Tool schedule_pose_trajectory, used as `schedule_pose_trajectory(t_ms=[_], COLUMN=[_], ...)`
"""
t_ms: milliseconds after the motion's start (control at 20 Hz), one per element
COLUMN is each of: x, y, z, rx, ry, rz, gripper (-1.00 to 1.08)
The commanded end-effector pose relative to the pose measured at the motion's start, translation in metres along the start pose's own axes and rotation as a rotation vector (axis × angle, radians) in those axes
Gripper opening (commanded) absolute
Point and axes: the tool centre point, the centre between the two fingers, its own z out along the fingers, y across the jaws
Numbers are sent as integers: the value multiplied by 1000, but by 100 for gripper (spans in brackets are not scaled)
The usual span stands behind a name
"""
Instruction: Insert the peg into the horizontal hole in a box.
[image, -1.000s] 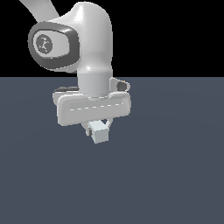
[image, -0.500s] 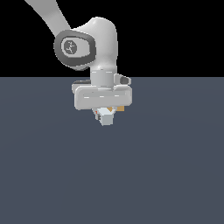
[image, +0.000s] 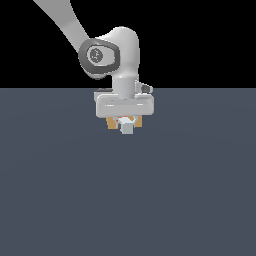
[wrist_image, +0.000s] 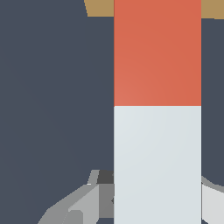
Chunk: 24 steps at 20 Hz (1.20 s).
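On the bare grey worktop (image: 65, 190), your gripper (image: 126, 124) grips the peg's (wrist_image: 157, 109) white half, its red end pointing lengthwise at the box (image: 112, 122) behind it at upper centre.

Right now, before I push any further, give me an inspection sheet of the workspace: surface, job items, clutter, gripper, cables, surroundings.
Surface: flat dark grey-blue tabletop, no marks seen.
Peg: the peg is held at its white half, its red-orange half pointing toward the box; in the exterior view only its white end faces the camera.
Box: the box shows as tan edges behind the hand, and as a tan strip past the peg's red end.
Hole: hidden behind the peg; cannot tell whether the tip has entered.
Clutter: nothing seen.
Gripper: the gripper is shut on the peg.
Cables: nothing seen.
Surroundings: plain black background.
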Motion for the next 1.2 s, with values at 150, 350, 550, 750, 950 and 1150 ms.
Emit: schedule_pose_trajectory(t_ms=[150, 350, 550, 750, 950, 1150], x=[10, 11, 11, 12, 12, 18], y=[9, 10, 10, 14, 13, 13], z=[-3, -3, -2, -4, -3, -3], rx=[-2, -2, -1, -4, -1, -1], ry=[0, 0, 0, 1, 1, 1], rz=[19, 20, 20, 23, 23, 23], gripper=[-100, -100, -100, -100, -100, -100])
